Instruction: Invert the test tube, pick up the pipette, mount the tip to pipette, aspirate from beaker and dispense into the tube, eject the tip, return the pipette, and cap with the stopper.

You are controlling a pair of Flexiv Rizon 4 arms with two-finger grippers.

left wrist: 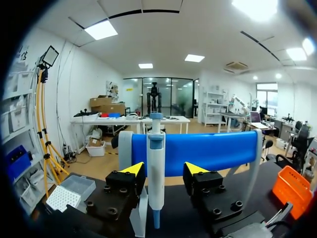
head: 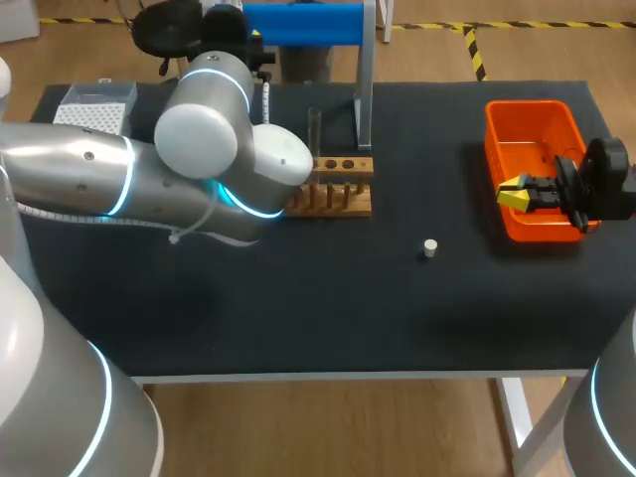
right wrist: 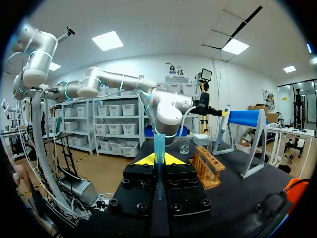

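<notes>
The white and blue pipette [left wrist: 156, 173] hangs on its blue-barred stand [left wrist: 198, 151], between the fingers of my left gripper [left wrist: 164, 171]. That gripper is open, with a gap showing on one side of the pipette. In the head view my left arm [head: 199, 149] covers this gripper. A clear test tube [head: 314, 129] stands upright in the wooden rack [head: 338, 189]. On the mat lies the small white stopper [head: 429, 247]. My right gripper [head: 519, 194] hovers over the orange bin [head: 527, 114], shut on a blue pipette tip [right wrist: 159, 144]. The beaker [right wrist: 184, 145] sits beyond the rack.
A tip box [head: 94, 107] stands at the back left corner of the table. The stand's metal upright [head: 364, 89] rises just behind the rack. Dark mat [head: 328, 298] stretches between the rack and the front edge.
</notes>
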